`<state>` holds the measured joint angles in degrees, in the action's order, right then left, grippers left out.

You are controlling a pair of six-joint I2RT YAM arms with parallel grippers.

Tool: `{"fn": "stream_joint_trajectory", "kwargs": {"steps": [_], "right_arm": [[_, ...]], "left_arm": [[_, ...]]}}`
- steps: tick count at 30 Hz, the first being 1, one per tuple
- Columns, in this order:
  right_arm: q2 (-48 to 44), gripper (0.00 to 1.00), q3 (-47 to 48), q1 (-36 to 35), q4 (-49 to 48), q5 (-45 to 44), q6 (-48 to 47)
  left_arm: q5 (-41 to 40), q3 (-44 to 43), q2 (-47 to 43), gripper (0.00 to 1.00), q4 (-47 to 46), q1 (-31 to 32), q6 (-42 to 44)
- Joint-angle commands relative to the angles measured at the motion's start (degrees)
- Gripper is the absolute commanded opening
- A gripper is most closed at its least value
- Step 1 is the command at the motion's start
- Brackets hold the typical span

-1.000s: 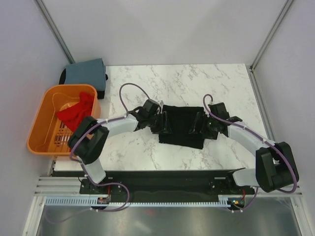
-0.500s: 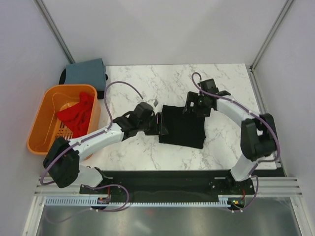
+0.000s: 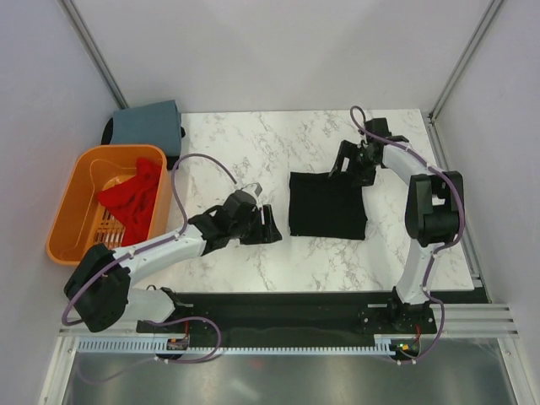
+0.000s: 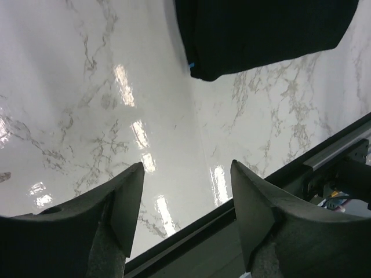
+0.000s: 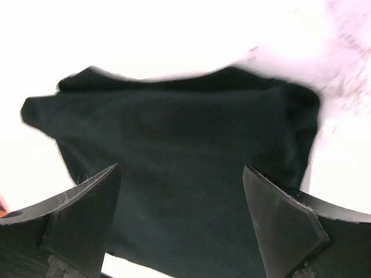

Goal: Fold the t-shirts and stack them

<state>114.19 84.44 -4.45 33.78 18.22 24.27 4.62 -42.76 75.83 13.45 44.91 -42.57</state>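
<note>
The black t-shirt (image 3: 327, 205) lies folded into a near-square on the marble table; it also shows in the left wrist view (image 4: 261, 29) and the right wrist view (image 5: 179, 145). My left gripper (image 3: 268, 232) (image 4: 186, 165) is open and empty, just left of the shirt's near-left corner and apart from it. My right gripper (image 3: 348, 171) (image 5: 181, 171) hovers open over the shirt's far edge with nothing between its fingers. The red t-shirt (image 3: 133, 196) lies crumpled in the orange basket (image 3: 76, 211). The blue-grey t-shirt (image 3: 149, 126) sits folded at the back left.
The orange basket stands on the table's left end. A dark object (image 3: 108, 133) shows under the blue-grey shirt. The black rail (image 3: 278, 305) runs along the near table edge, also seen in the left wrist view (image 4: 324, 159). Grey walls close in the back and sides.
Both grippers have left the black shirt. The left drew back toward the near left and opened wider; the right swung to the shirt's far right edge. The shirt now lies farther right.
</note>
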Motion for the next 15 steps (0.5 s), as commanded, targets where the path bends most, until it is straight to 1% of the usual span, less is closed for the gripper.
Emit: {"fn": "stream_joint_trajectory", "kwargs": {"steps": [1, 4, 5, 6, 7, 8, 9, 10, 11, 15], "right_arm": [[-8.78, 0.94, 4.24, -3.63, 5.14, -3.77, -2.21], [-15.13, 0.95, 2.66, -9.16, 6.21, -8.01, -0.90], [-16.18, 0.95, 1.18, -12.92, 5.69, -8.54, 0.67], [-17.59, 0.96, 0.29, -14.78, 5.16, -8.72, 1.56], [-18.03, 0.96, -1.02, -16.37, 3.33, -8.29, 3.13], [-18.47, 0.96, -4.69, -19.08, 1.48, -7.68, 5.93], [-18.83, 0.96, -6.82, -20.24, -0.71, -7.06, 7.35], [-18.83, 0.96, -8.84, -21.12, -5.00, -6.71, 8.50], [-18.22, 0.96, -11.64, -22.35, -6.52, -6.27, 9.38], [-13.30, 0.96, -15.53, -23.85, -10.04, -6.17, 10.44]], "left_arm": [[-4.45, 0.31, -3.23, 0.70, -6.41, -0.52, 0.20], [-6.73, -0.30, -3.06, 0.70, -7.74, -1.22, -0.15], [-7.86, -0.39, -3.06, 0.70, -7.74, -1.22, -0.93], [-8.40, -0.13, -3.41, 0.70, -7.74, -1.31, -1.46], [-8.66, 0.13, -4.02, 0.70, -7.91, -1.31, -1.90], [-9.19, 1.09, -4.64, 0.70, -8.09, -1.31, -2.60], [-9.54, 1.80, -5.25, 0.70, -8.18, -1.31, -2.87], [-9.81, 2.50, -6.74, 0.70, -8.18, -1.31, -3.13], [-10.59, 4.25, -7.53, 0.70, -8.18, -1.31, -3.75], [-12.09, 8.30, -11.58, 0.69, -8.53, -1.40, -4.54]]}}
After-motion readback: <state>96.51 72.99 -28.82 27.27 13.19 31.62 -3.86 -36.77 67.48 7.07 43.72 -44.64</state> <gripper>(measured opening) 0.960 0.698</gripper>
